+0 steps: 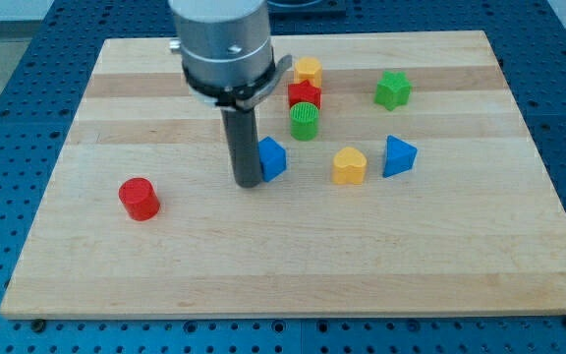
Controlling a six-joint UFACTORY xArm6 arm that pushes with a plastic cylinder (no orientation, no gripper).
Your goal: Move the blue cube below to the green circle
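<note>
Nearest the view's bottom, a red cylinder is lying on the board. Farther up, my tip, holding nothing, is being pressed against the blue cube. Beyond, toward the view's upper right, the green circle is being shown below a red block.

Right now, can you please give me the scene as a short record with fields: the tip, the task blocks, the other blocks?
tip: my tip touches the blue cube's left side
blue cube: below-left of the green cylinder
green cylinder: just under the red block
other blocks: yellow block, green star, yellow heart, blue triangle, red cylinder
</note>
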